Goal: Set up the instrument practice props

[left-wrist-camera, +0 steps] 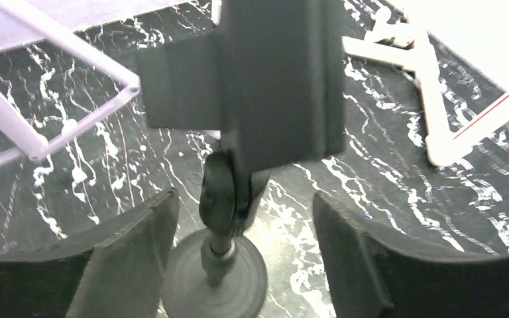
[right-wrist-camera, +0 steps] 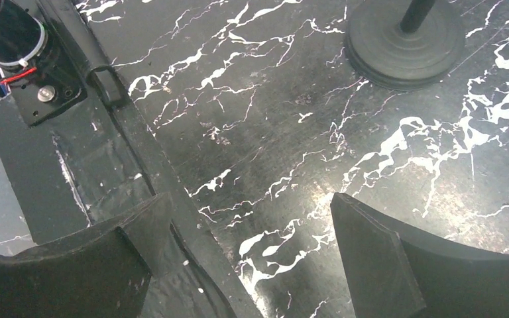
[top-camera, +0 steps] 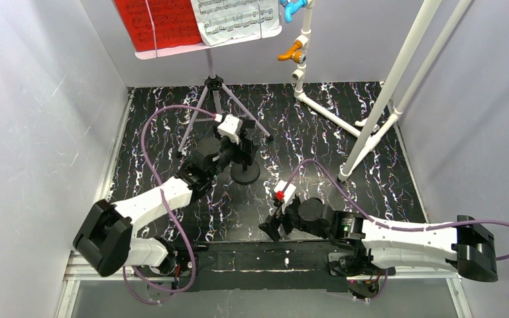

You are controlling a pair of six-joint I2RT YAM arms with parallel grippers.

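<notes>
The lilac music stand (top-camera: 213, 86) stands at the back on tripod legs, with a red page (top-camera: 157, 23) and a white sheet-music page (top-camera: 237, 18) on its desk. The black microphone stand with a round base (top-camera: 246, 173) stands upright mid-table; its base (left-wrist-camera: 215, 275) and pole joint (left-wrist-camera: 220, 199) show in the left wrist view, and the base (right-wrist-camera: 404, 43) also shows in the right wrist view. My left gripper (top-camera: 245, 154) is open around the microphone top, fingers apart from it. My right gripper (top-camera: 273, 228) is open and empty near the front edge.
A white pipe frame (top-camera: 378, 99) with an orange tap (top-camera: 291, 52) and a blue tap (top-camera: 293, 8) stands at the back right. Lilac walls close in left and right. A black strip (right-wrist-camera: 139, 152) runs along the table's front edge.
</notes>
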